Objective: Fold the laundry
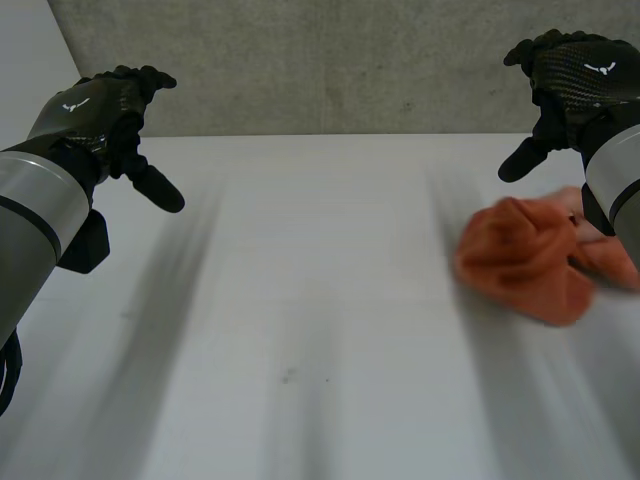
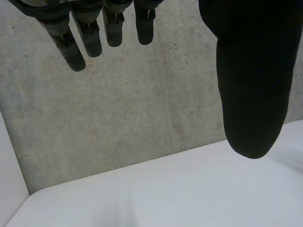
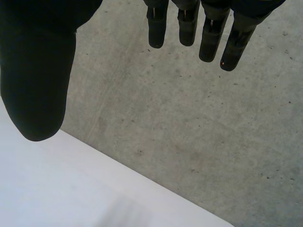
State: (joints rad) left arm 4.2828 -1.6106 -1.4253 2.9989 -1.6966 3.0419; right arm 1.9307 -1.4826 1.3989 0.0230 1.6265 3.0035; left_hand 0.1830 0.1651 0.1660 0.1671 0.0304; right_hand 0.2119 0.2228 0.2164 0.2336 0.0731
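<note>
A crumpled orange cloth (image 1: 525, 258) is being moved by a person's hand over the white table (image 1: 320, 330) at the right side, partly behind my right forearm. My right hand (image 1: 570, 85) hovers raised above and just beyond the cloth, fingers straight, thumb out, holding nothing. My left hand (image 1: 105, 120) is raised over the table's far left, equally open and empty. In the left wrist view the fingers (image 2: 85, 38) and thumb (image 2: 253, 90) hang straight before the concrete wall. In the right wrist view the fingers (image 3: 208, 33) and thumb (image 3: 38, 85) do the same.
A grey concrete wall (image 1: 330, 60) rises directly behind the table's far edge (image 1: 330, 135). A lighter wall panel (image 1: 30, 50) stands at the far left corner.
</note>
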